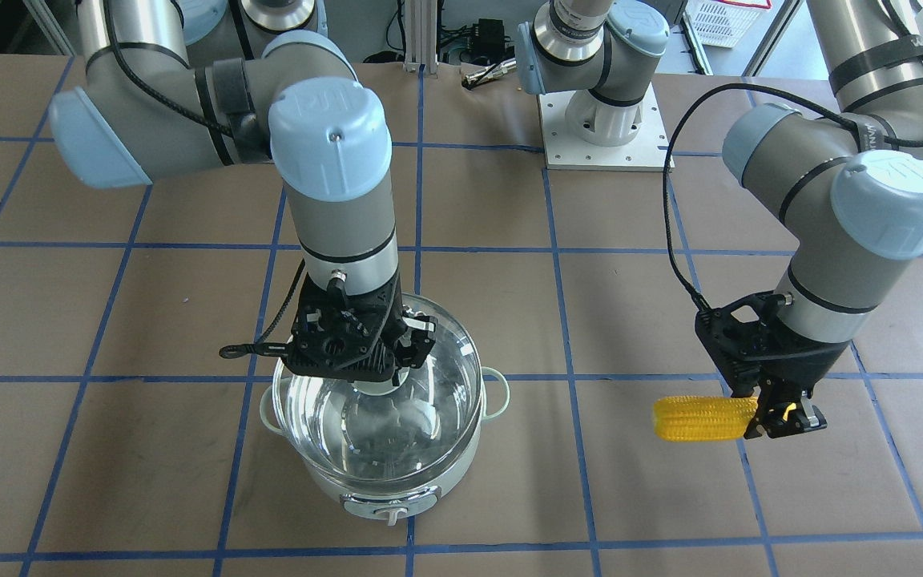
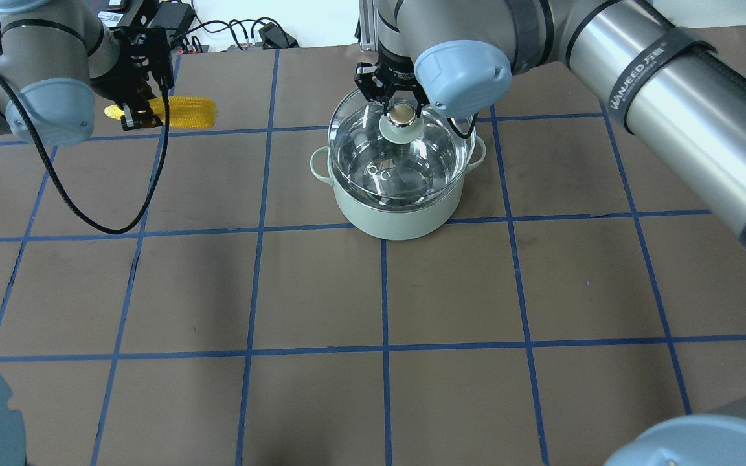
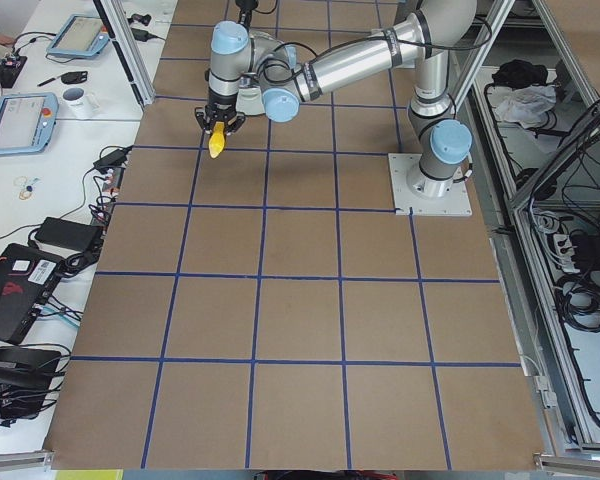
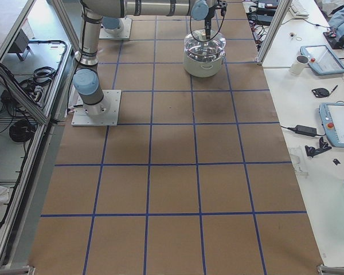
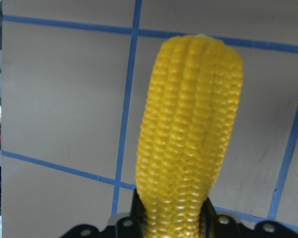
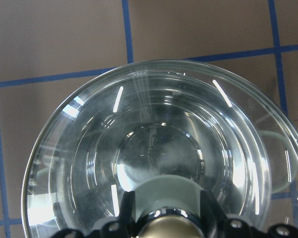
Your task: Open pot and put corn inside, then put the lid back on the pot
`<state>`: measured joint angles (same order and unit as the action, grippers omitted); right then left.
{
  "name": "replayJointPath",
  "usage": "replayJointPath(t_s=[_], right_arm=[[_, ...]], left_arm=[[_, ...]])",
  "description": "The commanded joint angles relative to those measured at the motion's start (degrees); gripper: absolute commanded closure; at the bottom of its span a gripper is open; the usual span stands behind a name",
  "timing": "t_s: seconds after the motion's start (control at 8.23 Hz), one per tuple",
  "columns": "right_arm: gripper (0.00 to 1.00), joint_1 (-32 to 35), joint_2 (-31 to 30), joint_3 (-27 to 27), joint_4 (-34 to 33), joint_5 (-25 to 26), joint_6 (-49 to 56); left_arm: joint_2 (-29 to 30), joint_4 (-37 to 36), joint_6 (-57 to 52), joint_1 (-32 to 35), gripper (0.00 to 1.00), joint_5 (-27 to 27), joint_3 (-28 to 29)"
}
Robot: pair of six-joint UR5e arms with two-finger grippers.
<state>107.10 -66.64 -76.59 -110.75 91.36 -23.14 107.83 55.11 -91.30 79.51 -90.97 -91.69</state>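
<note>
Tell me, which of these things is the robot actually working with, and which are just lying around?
In the job:
the pot
the lid, its knob gripped by the right end effector
the corn, held by the left end effector

Just lying about:
a white mug on the side bench
a handheld control tablet near it
a black power brick

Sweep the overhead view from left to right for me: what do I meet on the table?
corn, gripped in the left tool → pot, with the lid over its mouth and the right tool closed on the lid's knob.
</note>
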Motion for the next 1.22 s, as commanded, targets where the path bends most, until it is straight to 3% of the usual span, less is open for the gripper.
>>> replayJointPath(t_s=[0.0,0.24,0.49,0.73,1.09], right_arm=[[0.71,-4.50,-8.20,0.66,10.68,-1.35,5.09],[0.72,-11.88,-14.98,0.48,20.97,-3.29,14.39],[0.72,-17.51,-17.98,0.04,25.21,-2.59,22.92],[0.73,-20.87,-19.31,-0.66,27.95,-2.50,27.18],[0.73,-20.79,-19.84,-1.63,27.95,-3.29,26.92]], left_arm=[[-2.96,0.09,5.04,8.43,1.00,0.09,-0.15],[-3.85,0.00,12.77,18.01,1.00,0.35,-0.15],[-3.24,-0.70,22.88,22.87,1.00,0.53,-0.15],[-1.05,-1.31,29.65,26.82,1.00,2.02,0.28],[3.08,-9.14,33.80,30.43,1.00,2.02,0.46]])
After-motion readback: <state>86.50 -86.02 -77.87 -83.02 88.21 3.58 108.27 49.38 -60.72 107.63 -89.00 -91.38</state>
